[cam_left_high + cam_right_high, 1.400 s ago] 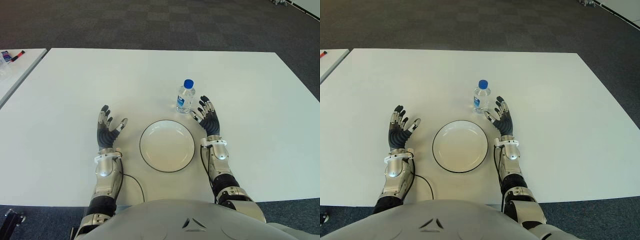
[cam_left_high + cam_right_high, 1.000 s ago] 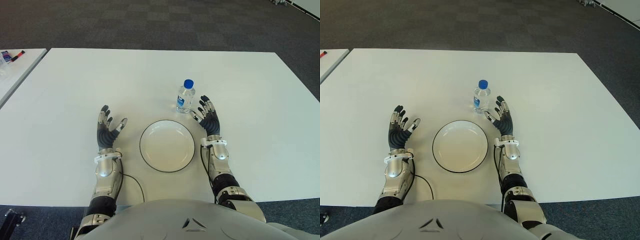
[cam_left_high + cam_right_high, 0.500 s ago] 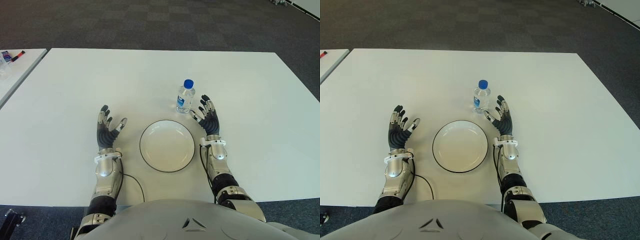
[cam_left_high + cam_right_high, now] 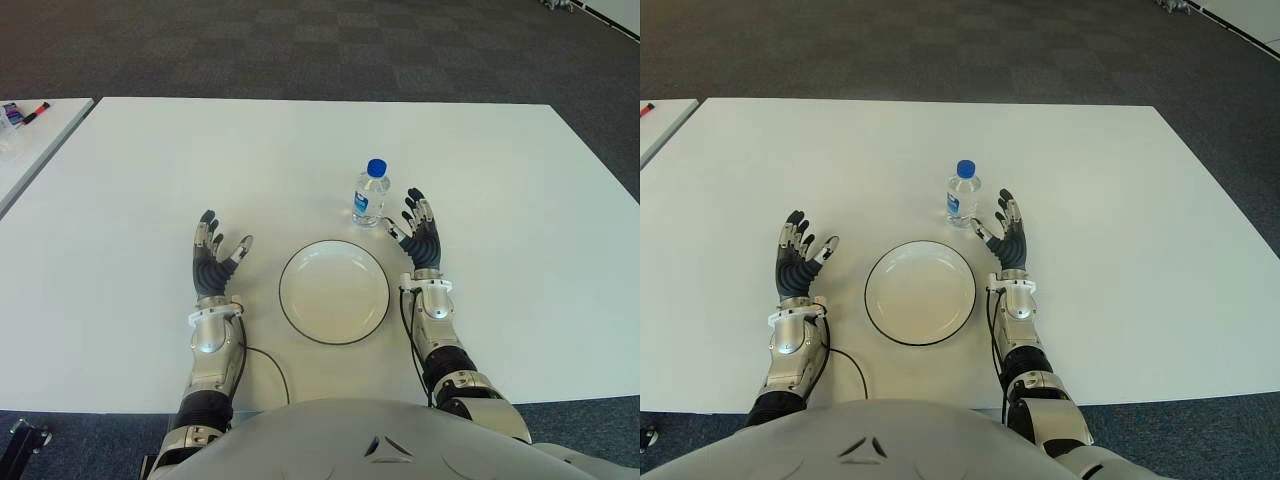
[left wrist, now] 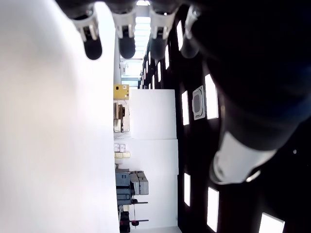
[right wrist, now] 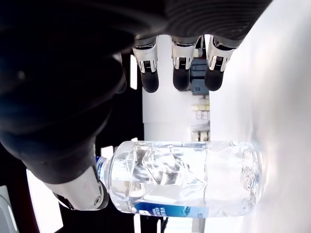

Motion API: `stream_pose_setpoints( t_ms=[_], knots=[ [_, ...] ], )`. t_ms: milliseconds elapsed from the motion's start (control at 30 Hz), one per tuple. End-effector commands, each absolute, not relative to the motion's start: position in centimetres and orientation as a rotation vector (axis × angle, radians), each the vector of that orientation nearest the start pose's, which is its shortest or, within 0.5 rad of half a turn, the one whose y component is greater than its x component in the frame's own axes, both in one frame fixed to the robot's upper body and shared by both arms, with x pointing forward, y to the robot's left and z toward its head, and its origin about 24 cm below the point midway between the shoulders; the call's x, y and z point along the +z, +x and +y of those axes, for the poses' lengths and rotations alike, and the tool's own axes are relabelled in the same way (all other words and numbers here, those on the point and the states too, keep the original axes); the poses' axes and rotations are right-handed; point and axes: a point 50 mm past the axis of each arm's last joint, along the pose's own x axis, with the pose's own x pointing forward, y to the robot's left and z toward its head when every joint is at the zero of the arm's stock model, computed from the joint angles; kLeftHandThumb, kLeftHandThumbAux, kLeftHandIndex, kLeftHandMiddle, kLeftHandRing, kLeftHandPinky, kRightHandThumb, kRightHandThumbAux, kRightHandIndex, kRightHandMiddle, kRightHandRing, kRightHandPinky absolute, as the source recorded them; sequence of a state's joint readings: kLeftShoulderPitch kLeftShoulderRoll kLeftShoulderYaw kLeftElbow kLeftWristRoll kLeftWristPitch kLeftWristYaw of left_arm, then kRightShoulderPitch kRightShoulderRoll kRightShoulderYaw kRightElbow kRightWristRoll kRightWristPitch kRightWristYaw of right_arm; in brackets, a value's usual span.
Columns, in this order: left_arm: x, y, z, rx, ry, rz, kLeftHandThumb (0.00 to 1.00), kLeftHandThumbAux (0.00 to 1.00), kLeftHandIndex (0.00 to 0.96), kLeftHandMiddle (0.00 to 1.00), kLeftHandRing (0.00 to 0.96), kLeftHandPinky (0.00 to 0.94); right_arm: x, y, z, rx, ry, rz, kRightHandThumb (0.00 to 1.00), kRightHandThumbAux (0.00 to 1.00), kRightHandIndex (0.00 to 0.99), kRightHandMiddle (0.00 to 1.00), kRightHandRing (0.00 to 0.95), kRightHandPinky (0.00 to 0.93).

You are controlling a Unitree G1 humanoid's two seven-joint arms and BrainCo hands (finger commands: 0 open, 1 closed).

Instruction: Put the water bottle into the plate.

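A small clear water bottle (image 4: 370,194) with a blue cap stands upright on the white table (image 4: 140,160), just beyond the plate's far right rim. The round white plate (image 4: 333,291) with a dark rim lies near the front edge with nothing in it. My right hand (image 4: 419,232) is open just right of the bottle, palm turned towards it, a small gap between them; the right wrist view shows the bottle (image 6: 184,177) between thumb and fingers, untouched. Left of the plate, my left hand (image 4: 214,257) stays open and holds nothing.
A second white table (image 4: 30,135) shows at the far left with a marker and small items on it. Dark carpet lies beyond the table's far edge. A thin black cable (image 4: 265,358) runs on the table in front of the plate.
My right hand has risen a little beside the bottle. The bottle, plate and left hand are where they were.
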State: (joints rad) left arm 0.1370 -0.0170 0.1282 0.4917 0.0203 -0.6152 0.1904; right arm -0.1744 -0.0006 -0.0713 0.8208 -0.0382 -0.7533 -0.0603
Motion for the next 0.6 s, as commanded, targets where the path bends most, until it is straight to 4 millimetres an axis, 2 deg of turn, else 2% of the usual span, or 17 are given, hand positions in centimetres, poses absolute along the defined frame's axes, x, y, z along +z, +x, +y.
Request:
stream_pose_setpoints(
  t_ms=[33,400,600],
  knots=[
    [-5.57,17.74,18.96,0.352,0.023,0.112,0.163,0.769,0.029,0.000,0.000,0.000,-4.98,22.96,-15.02,-0.050,-0.028,0.005,0.300,0.787,0.007,0.015,0.005,0.035],
    [-5.44,17.64,18.92,0.354,0.022,0.101,0.164,0.752,0.032,0.000,0.000,0.009,-4.86,23.19,-15.18,-0.047,-0.042,0.006,0.341,0.770,0.003,0.010,0.003,0.048],
    [-5.47,17.63,18.83,0.358,0.020,0.100,0.168,0.743,0.035,0.000,0.000,0.005,-4.57,23.82,-15.43,-0.060,-0.069,0.003,0.399,0.739,0.000,0.006,0.007,0.065]
  ],
)
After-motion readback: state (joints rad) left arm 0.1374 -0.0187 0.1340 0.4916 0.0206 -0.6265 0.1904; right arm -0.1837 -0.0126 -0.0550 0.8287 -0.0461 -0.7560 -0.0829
